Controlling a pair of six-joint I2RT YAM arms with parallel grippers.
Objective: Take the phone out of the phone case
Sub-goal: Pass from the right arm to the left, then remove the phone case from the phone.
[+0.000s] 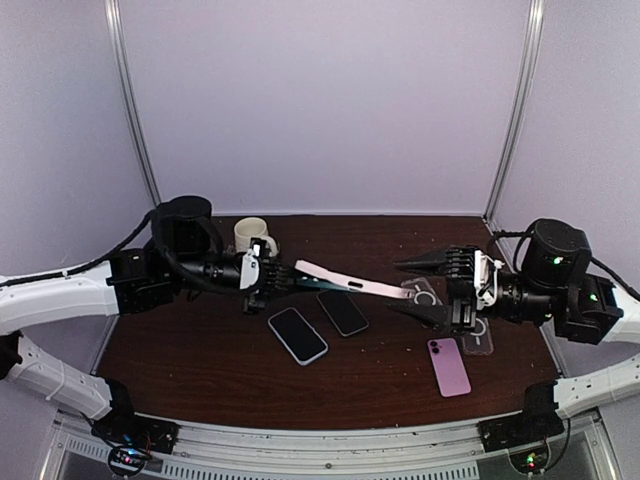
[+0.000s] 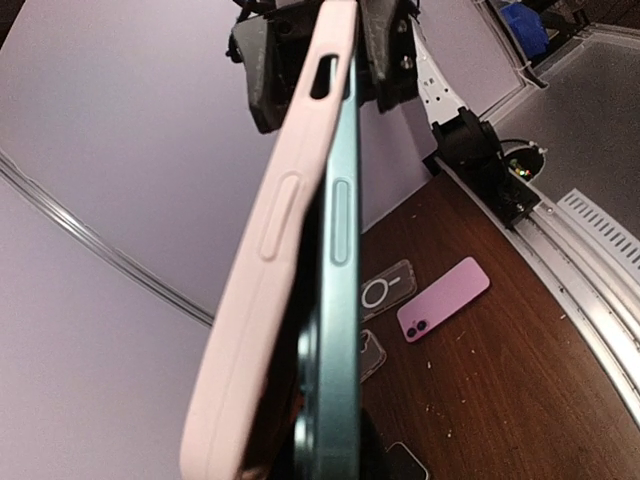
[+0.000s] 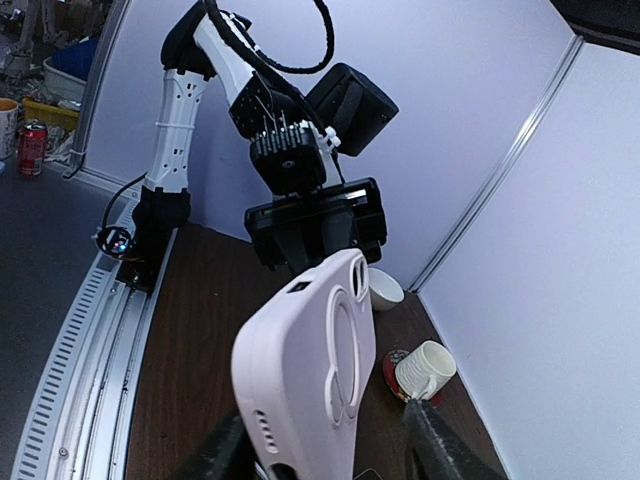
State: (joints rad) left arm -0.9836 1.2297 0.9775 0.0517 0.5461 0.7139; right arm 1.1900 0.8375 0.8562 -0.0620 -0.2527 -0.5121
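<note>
Phone [image 2: 340, 300] and its pink case [image 2: 270, 280] are up in the air over the middle of the tabletop [image 1: 200, 370], stretched between the two arms. The phone is blue-green, and along one long side it has come a little way out of the case, so you can see the side buttons of both. The left gripper [image 1: 285, 275] is squeezed tight on one end of the phone. The right gripper [image 1: 400, 287] is at the other end with its two fingers spread apart, one on each side of the case, and they do not look like they are pressing on it. Under the held phone, two more phones lie flat on the tabletop: a dark phone [image 1: 342, 312] and, just beside it and closer to the front edge, a black phone with a white rim [image 1: 297, 335]. A purple phone [image 1: 449, 366] lies nearer the front right corner. A clear case [image 1: 478, 335] lies just beside it, under the right arm, and another clear case [image 1: 420, 295] lies below the right gripper's fingers. A cream mug [image 1: 252, 235] stands by the far edge, on the left side, behind the left gripper.
</note>
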